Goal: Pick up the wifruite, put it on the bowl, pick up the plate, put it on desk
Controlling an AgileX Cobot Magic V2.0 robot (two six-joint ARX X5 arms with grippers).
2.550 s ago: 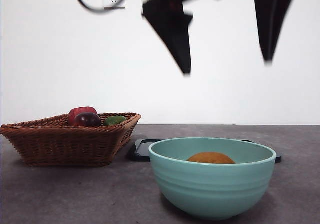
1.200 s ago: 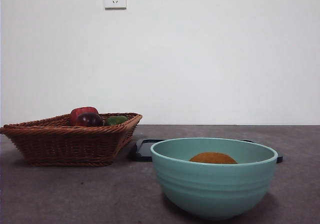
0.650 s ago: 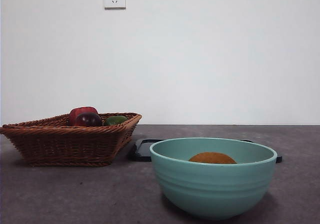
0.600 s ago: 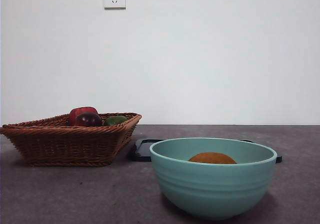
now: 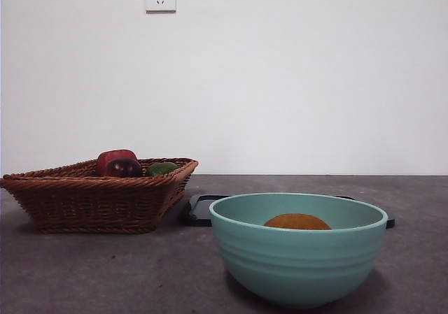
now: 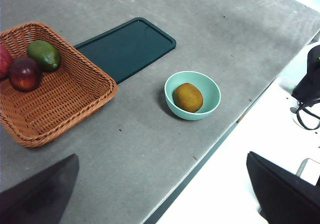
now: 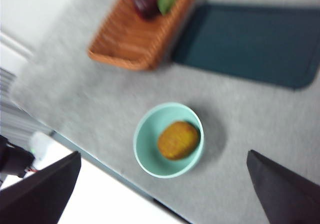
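- Fruit [image 6: 188, 97] sits inside the bowl [image 6: 210, 87], lying on its side; first half of the task looks done.
- Bowl = landmark. It stands on the desk [image 6: 130, 149] near the desk's front edge, clear of everything else.
- Plate, i.e. the flat dark tray [image 6: 127, 47], lies flat on the desk just behind the bowl, not touching it. In the front view only its rim shows past the bowl's back edge.
- Tray is a long rectangle w/ rounded corners; its long axis runs roughly crosswise behind the bowl, one end reaching toward the basket [image 6: 55, 114].
- Basket sits beside the bowl and next to the tray's end; whether they touch I can't tell. It holds an apple [image 5: 114, 157], a dark fruit [image 6: 24, 73] and a green fruit [image 6: 44, 54].
- Left gripper [image 6: 160, 184]: high above the desk, out past the front edge on the bowl's side, jaws spread wide, nothing between them.
- Right gripper [image 7: 162, 186]: also high, out to the near right side of the bowl, jaws wide apart, empty. This view is blurred.
- Neither arm shows in the front view.
- Key relation for the next move: bowl lies off to one side of each gripper's way to the tray, so a reach can prob. pass over open desk.
- Which arm is nearer the tray: can't say for sure.
- Grip prob. needs a rim edge, as the tray lies flush on the desk.
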